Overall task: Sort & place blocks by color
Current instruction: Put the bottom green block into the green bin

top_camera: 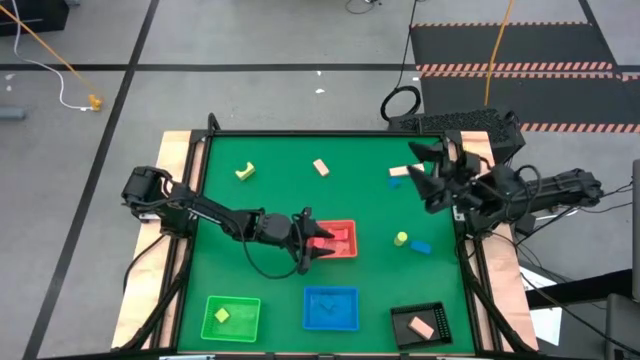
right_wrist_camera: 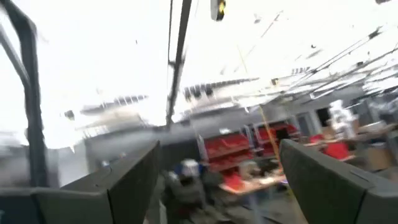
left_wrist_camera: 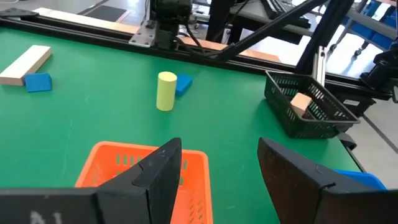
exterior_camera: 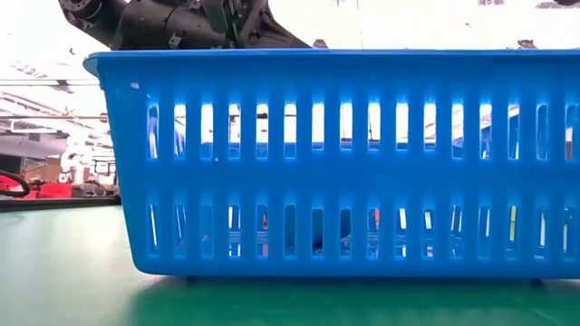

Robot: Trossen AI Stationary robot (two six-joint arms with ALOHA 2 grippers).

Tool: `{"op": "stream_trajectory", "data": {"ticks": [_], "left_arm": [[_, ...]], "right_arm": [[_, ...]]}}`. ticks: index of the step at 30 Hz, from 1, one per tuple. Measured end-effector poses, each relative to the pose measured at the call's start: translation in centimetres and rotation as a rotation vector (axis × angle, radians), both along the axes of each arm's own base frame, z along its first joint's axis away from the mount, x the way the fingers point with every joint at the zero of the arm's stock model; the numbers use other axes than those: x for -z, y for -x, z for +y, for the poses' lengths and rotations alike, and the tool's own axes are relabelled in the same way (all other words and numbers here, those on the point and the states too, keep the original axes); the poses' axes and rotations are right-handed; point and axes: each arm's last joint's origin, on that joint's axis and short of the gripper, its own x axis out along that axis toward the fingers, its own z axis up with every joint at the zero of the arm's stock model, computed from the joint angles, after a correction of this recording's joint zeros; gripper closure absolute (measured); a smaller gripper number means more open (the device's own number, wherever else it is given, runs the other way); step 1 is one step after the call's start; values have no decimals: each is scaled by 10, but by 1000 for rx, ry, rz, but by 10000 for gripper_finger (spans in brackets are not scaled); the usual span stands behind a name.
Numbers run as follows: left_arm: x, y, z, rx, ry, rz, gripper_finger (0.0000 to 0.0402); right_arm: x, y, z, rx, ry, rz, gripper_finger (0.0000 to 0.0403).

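My left gripper (top_camera: 312, 240) (left_wrist_camera: 217, 146) hangs open over the left edge of the red tray (top_camera: 340, 240) (left_wrist_camera: 112, 165), with nothing between its fingers. Red pieces lie inside that tray. A yellow cylinder (top_camera: 401, 238) (left_wrist_camera: 166, 91) stands on the mat with a blue block (top_camera: 421, 246) (left_wrist_camera: 183, 84) beside it. A tan bar (top_camera: 400, 171) (left_wrist_camera: 25, 64) lies next to another blue block (left_wrist_camera: 38, 82). A yellow arch (top_camera: 245, 171) and a second tan bar (top_camera: 321, 167) lie near the far edge. My right gripper (top_camera: 420, 168) (right_wrist_camera: 217, 180) is open, raised at the table's right side and facing the room.
Along the near edge sit a green tray (top_camera: 232, 316) holding a yellow block, a blue tray (top_camera: 331, 308) (exterior_camera: 344, 163) that fills the low view, and a black tray (top_camera: 420, 323) (left_wrist_camera: 311, 102) holding a tan block. Bare green mat lies between the trays and the scattered blocks.
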Motion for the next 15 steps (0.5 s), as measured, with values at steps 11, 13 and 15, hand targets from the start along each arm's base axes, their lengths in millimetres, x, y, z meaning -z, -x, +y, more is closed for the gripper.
{"op": "stream_trajectory", "data": {"ticks": [11,13,15], "left_arm": [[0,0,-2,12,-25,-1,194],[0,0,-2,12,-24,1,193],[1,1,-2,12,-25,6,193]], "right_arm": [[46,-18,-2,200,-18,504,85],[59,-17,-4,305,-30,639,85],[74,-15,-6,341,-79,763,85]]}}
